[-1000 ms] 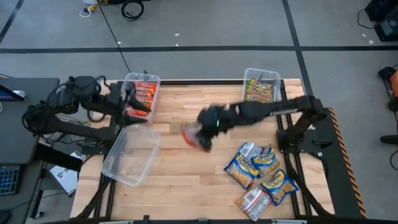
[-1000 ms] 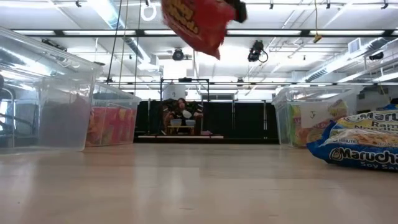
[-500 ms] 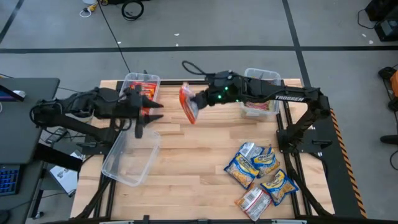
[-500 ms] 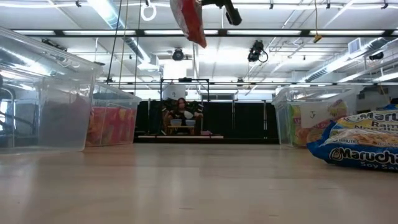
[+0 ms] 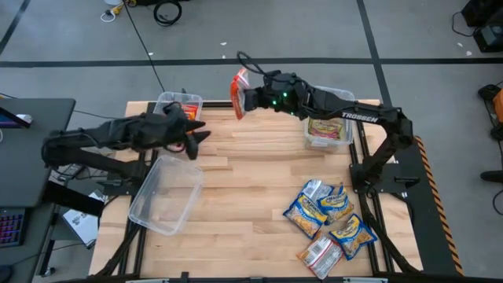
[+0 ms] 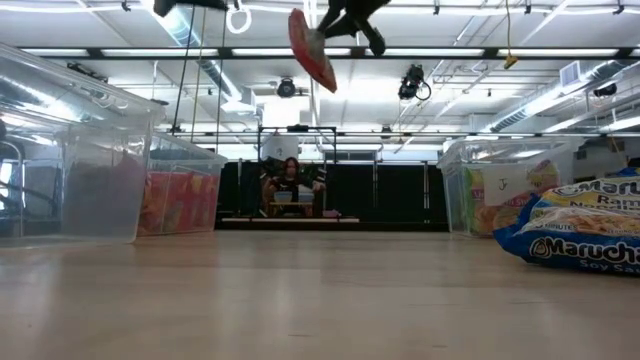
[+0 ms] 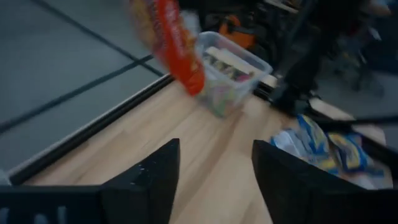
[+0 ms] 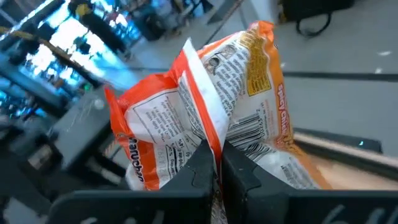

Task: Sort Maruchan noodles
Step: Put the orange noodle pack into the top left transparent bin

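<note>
An orange-red Maruchan noodle packet (image 5: 238,92) hangs high over the table's far edge, and my right gripper (image 5: 251,99) is shut on it. In the low view the packet (image 6: 311,46) shows nearly edge-on at the top. My left gripper (image 5: 196,137) stands open and empty by the far-left clear bin (image 5: 168,101), which has orange-red packets (image 5: 185,108) in it. Its fingers (image 7: 155,177) point toward the held packet (image 7: 172,46). Several blue-and-yellow and silver packets (image 5: 330,220) lie in a heap at the near right. My right gripper pinches the raised back seam (image 8: 206,127) of the orange-red packet between its two fingers (image 8: 200,163), about midway along the packet's back. The fingers reach in roughly level from the table's right side. The packet is lifted clear of the table, tilted, printed back toward the wrist camera.
An empty clear bin (image 5: 165,195) lies askew at the near left. Another clear bin (image 5: 328,119) at the far right holds green-yellow packets. The middle of the wooden table (image 5: 251,189) is bare. A person (image 6: 292,185) sits far behind the table.
My right gripper has carried the orange-red packet up from over the table's middle toward the far edge, turning so the packet now shows edge-on. My left gripper has sunk a little, rolled about, and shifted slightly toward the table's right.
</note>
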You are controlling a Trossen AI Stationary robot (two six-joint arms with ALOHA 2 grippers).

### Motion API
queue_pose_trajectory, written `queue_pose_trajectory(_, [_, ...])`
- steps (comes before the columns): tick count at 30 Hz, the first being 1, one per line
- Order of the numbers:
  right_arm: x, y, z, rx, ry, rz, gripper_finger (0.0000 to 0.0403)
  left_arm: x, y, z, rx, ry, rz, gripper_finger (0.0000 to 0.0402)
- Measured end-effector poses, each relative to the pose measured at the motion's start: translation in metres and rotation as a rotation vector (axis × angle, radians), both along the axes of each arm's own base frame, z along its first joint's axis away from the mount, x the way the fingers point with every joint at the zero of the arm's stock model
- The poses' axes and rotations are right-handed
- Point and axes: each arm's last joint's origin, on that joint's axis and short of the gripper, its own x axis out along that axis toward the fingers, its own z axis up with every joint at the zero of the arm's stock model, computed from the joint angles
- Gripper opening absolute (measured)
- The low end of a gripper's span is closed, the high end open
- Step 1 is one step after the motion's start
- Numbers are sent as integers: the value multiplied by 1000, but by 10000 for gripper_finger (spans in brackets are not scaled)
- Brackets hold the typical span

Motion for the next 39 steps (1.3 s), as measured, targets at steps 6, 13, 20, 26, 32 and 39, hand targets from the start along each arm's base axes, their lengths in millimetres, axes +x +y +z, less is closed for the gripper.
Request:
queue_pose_trajectory(6, [1, -18, -6, -41, 43, 3, 15, 25, 33, -24, -101, -192, 68, 277])
queue_pose_trajectory(13, [1, -26, -7, -60, 49, 54, 25, 75, 60, -56, 52, -144, 78, 311])
queue_pose_trajectory(20, [0, -27, -8, -52, 64, 61, 15, 105, 77, -67, 83, -267, 113, 311])
queue_pose_trajectory(26, [1, -24, -9, -25, 55, 122, 18, 113, 90, -80, 79, -236, 142, 311])
queue_pose_trajectory(32, [-3, -23, -8, -32, 92, 124, 15, 109, 86, -77, 129, -198, 171, 311])
queue_pose_trajectory(39, [-9, -24, 0, -60, 72, 114, 15, 104, 89, -72, 240, -141, 227, 312])
